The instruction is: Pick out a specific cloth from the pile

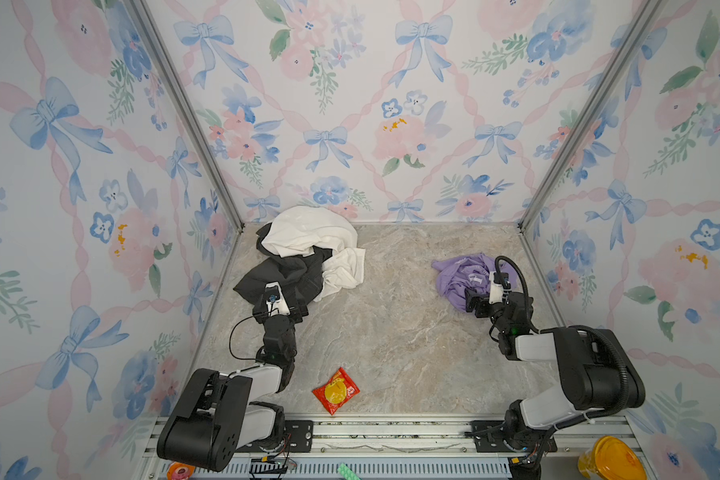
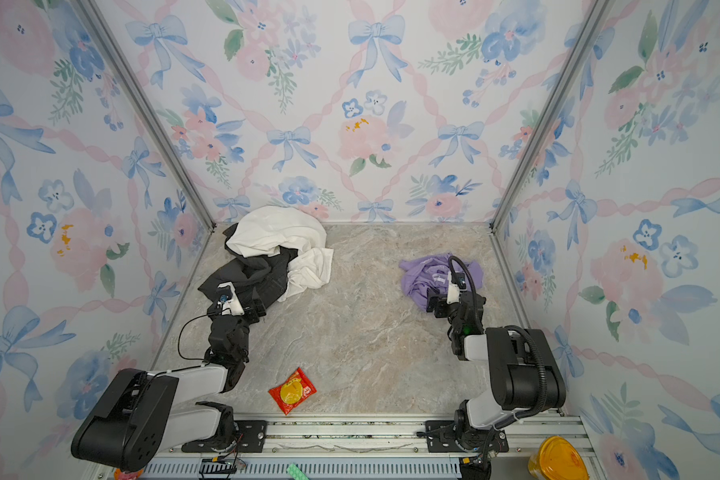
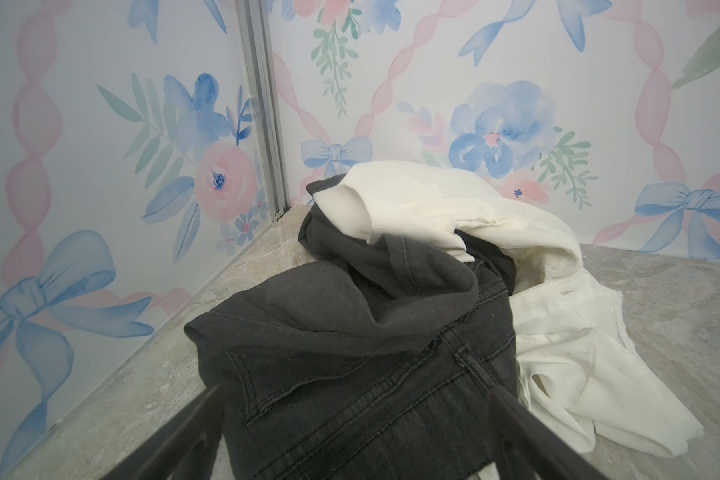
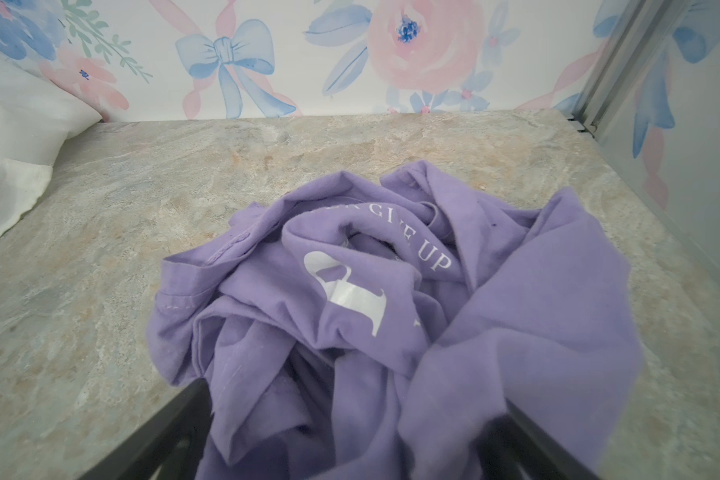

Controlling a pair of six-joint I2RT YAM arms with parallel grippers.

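Our right gripper [image 4: 356, 397], jaws wide, faces the purple shirt [image 4: 516, 291] bunched between them on the right of the table [image 1: 391, 332], well apart from the pile [image 1: 304, 257] by our equally wide left gripper [image 3: 358, 392].

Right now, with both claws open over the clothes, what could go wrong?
The right gripper stands open around loose folds of the purple T-shirt; closing might pinch only one fold, which could slip free. The left gripper is open over the black garment of the pile; if it closed, it would likely grab the wrong cloth.
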